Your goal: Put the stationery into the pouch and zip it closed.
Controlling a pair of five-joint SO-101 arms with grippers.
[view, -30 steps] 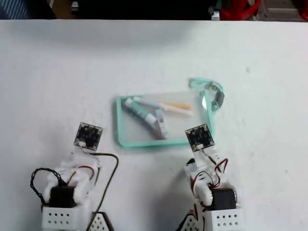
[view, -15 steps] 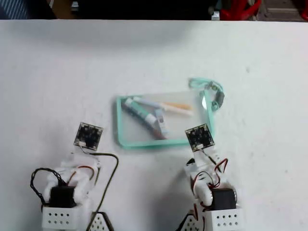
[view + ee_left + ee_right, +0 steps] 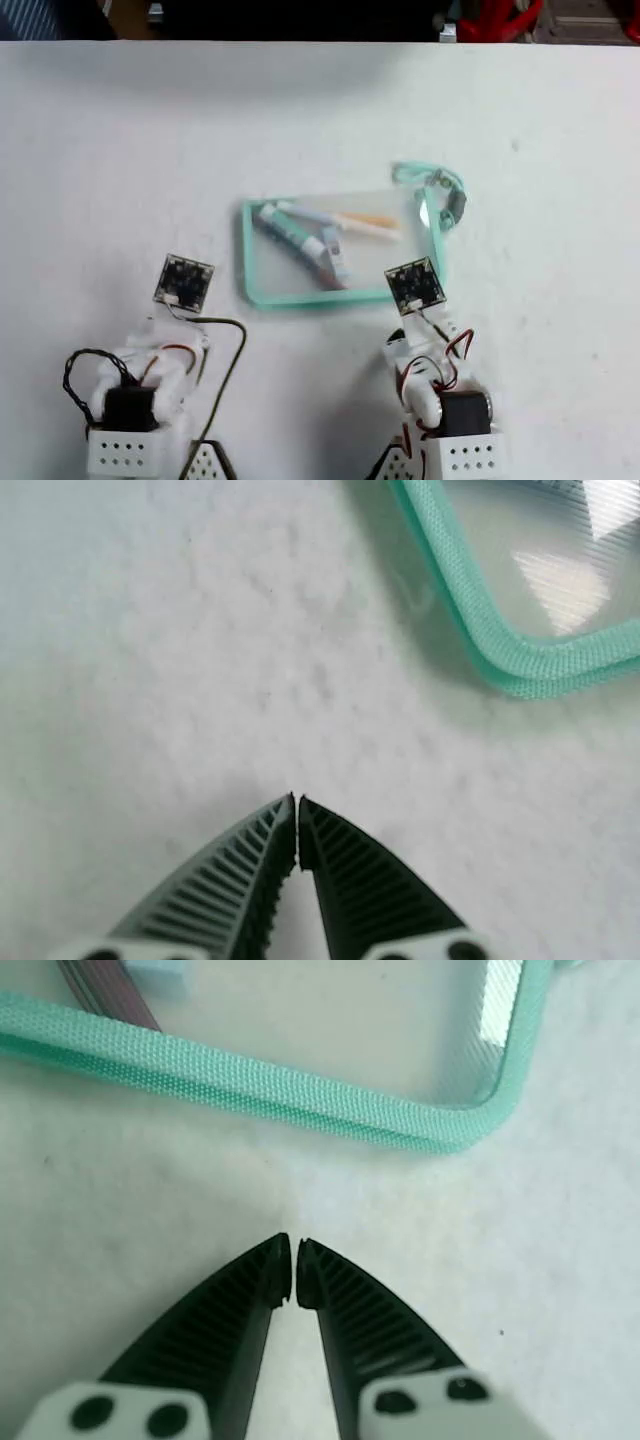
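Observation:
A clear pouch (image 3: 340,250) with a teal fabric edge lies flat at the table's middle. Inside it I see several stationery items (image 3: 305,238), among them pens and a small blue block. A teal loop with a dark clip (image 3: 447,200) sits at its far right corner. My left gripper (image 3: 297,825) is shut and empty over bare table, with the pouch's corner (image 3: 520,660) a short way off. My right gripper (image 3: 293,1265) is also shut and empty, just short of the pouch's near edge (image 3: 260,1085). Both arms (image 3: 140,390) (image 3: 440,385) rest at the table's near edge.
The white table (image 3: 120,160) spreads wide on all sides of the pouch. Dark clutter and red objects (image 3: 495,18) lie beyond the far edge.

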